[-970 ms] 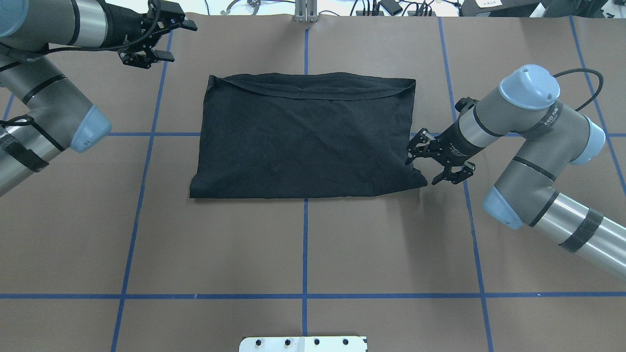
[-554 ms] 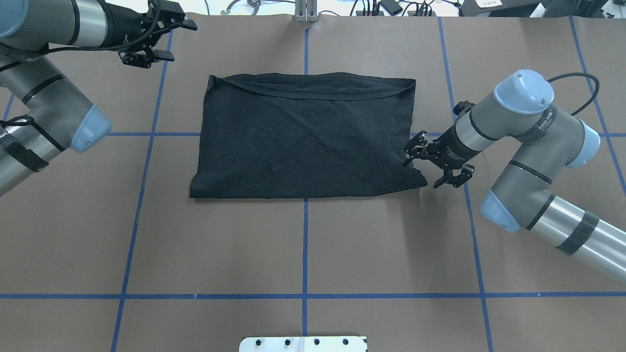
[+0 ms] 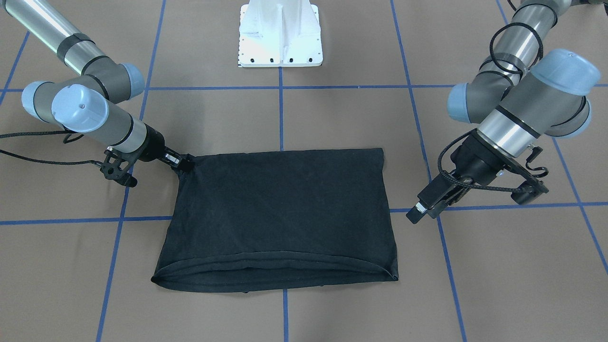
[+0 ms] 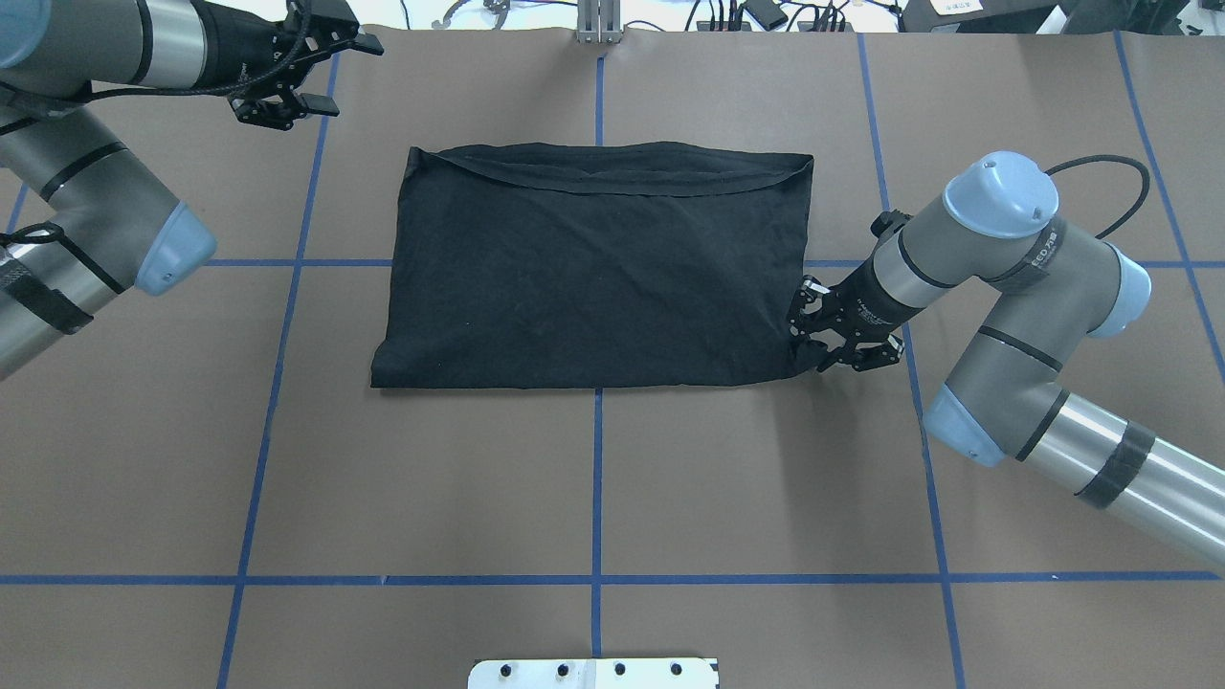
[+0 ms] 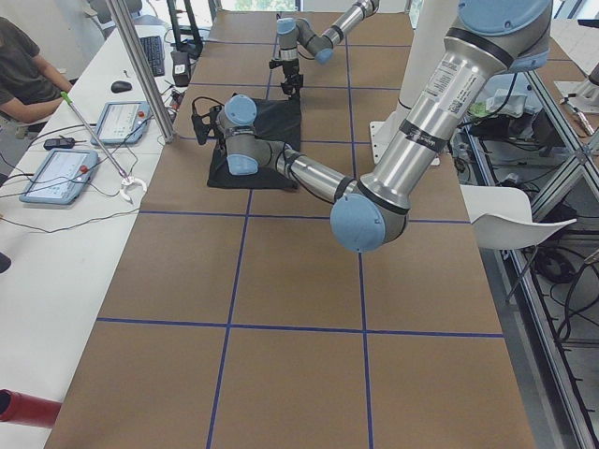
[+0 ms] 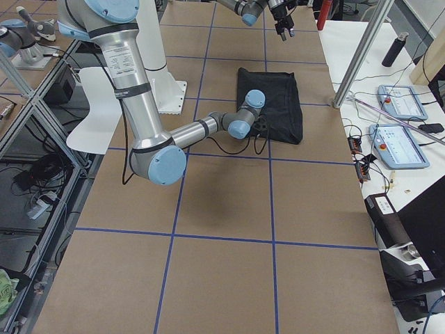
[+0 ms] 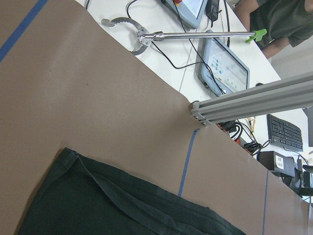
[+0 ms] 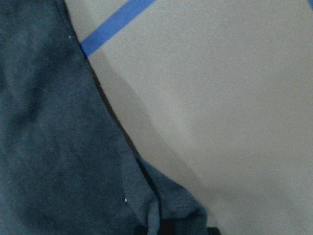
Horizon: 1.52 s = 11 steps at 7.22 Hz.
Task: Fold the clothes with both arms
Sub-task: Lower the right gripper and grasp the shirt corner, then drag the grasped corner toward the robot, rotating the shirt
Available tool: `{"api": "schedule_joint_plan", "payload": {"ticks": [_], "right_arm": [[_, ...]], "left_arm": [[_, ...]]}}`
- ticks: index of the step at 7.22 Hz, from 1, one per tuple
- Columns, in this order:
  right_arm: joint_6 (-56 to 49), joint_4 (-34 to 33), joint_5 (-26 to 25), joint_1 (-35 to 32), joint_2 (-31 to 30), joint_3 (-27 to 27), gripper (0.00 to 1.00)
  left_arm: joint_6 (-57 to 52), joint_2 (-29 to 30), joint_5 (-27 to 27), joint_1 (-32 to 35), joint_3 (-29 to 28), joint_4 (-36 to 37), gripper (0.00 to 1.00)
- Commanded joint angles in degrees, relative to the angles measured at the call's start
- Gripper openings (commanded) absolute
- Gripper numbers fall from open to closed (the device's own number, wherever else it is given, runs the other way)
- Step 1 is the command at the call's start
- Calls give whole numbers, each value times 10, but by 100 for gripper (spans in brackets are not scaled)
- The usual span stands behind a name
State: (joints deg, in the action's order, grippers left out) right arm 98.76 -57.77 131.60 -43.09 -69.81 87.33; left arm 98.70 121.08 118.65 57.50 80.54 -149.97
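The clothes are one black T-shirt [image 4: 593,268] lying folded into a flat rectangle mid-table, with a layered hem along its far edge. My right gripper [image 4: 813,352] is low at the shirt's near right corner, open, and its fingertips touch the slightly bunched cloth there. In the front-facing view one of its fingers [image 3: 183,163] rests on that corner of the shirt [image 3: 280,213]. The right wrist view shows the crumpled corner [image 8: 161,205] close up. My left gripper [image 4: 349,77] hangs open above the table beyond the shirt's far left corner, apart from it.
Blue tape lines [image 4: 597,478] grid the brown table. The white pedestal base [image 3: 280,33] stands at the robot's edge. Past the far edge is a bench with tablets [image 5: 65,173], a grabber tool [image 7: 146,36], an aluminium post [image 6: 361,52] and a seated person [image 5: 23,65].
My right gripper has slid left and a little towards the robot, onto the shirt's near right corner, which has bunched slightly. The left gripper has stayed in place.
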Motion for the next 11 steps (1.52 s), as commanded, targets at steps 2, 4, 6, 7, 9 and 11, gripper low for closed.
{"api": "schedule_joint_plan", "payload": {"ticks": [2, 4, 6, 7, 9, 11], "right_arm": [[0, 2, 29, -28, -2, 6, 0], [-1, 6, 102, -51, -11, 57, 0], [-6, 53, 116, -32, -68, 143, 0], [-3, 92, 115, 26, -79, 148, 0], [-2, 95, 113, 140, -39, 148, 0], [28, 93, 92, 231, 17, 144, 0]], "left_arm": [[0, 0, 0, 0, 1, -1, 100], [1, -1, 0, 1, 5, -1, 100], [1, -1, 0, 1, 4, 0, 100], [1, -1, 0, 1, 3, 0, 100], [0, -9, 1, 0, 1, 0, 100], [0, -11, 1, -1, 1, 0, 100]]}}
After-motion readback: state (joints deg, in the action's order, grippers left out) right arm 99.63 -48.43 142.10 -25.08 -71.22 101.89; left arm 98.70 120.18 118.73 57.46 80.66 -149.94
